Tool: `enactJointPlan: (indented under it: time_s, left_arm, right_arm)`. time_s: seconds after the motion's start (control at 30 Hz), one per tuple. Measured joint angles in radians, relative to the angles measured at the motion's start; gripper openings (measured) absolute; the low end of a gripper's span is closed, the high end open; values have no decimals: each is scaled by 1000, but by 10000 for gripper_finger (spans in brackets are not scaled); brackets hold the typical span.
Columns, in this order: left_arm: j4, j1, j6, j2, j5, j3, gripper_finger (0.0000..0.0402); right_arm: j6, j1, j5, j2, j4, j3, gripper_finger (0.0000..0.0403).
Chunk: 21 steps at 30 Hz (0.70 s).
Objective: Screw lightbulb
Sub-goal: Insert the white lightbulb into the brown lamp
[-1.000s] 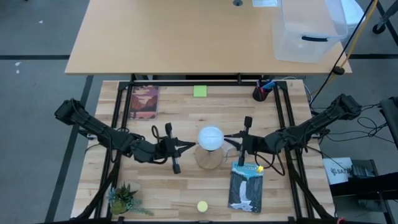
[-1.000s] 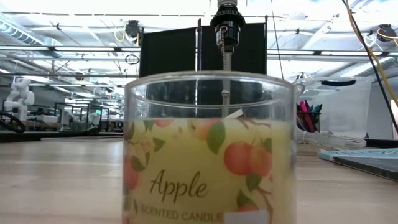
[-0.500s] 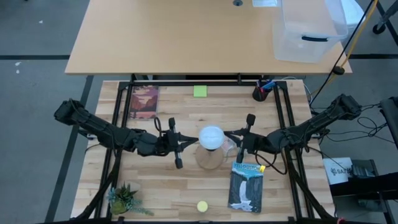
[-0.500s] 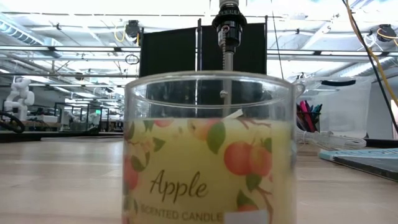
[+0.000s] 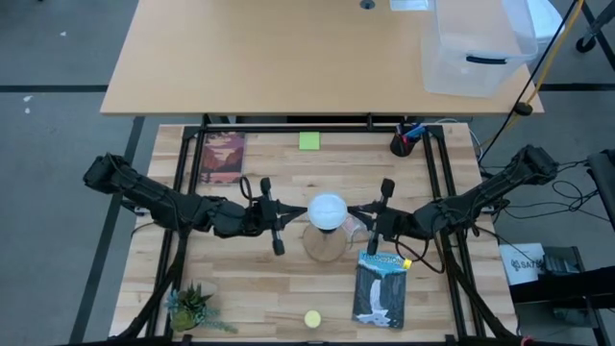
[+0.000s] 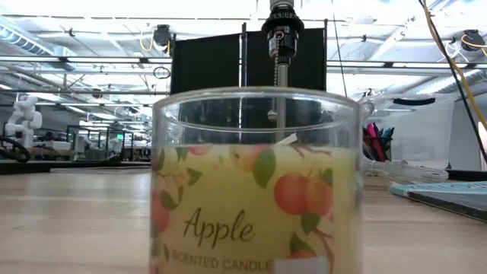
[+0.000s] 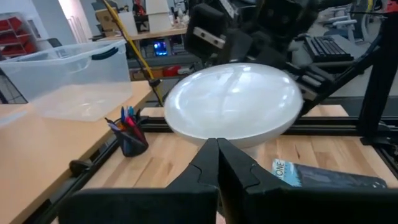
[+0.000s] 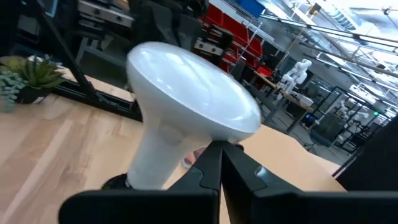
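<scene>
Lightbulb (image 5: 327, 211) stands on the wooden base (image 5: 326, 246) mid-table, left gripper (image 5: 284, 217) and right gripper (image 5: 363, 220) both clenched empty beside it, so grip the globe squarely, twist gently

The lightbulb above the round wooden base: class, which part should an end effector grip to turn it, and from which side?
Grip the lightbulb on its wide white globe, coming in level from either flank. The globe is the broadest part and stands clear above the narrow neck, which runs down into the socket on the wooden base. A sideways hold probably leaves room to twist.
</scene>
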Motion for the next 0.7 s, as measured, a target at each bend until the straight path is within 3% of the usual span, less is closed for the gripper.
enactJointPlan:
  time_s: [0.53, 0.7]
  left_arm:
    - [-8, 41, -2, 2, -3, 0, 0]
    - [-39, 36, 14, -7, -23, 0, 0]
  right_arm:
    - [22, 58, -1, 0, -25, 0, 0]
    - [66, 71, 61, 0, -76, 0, 0]
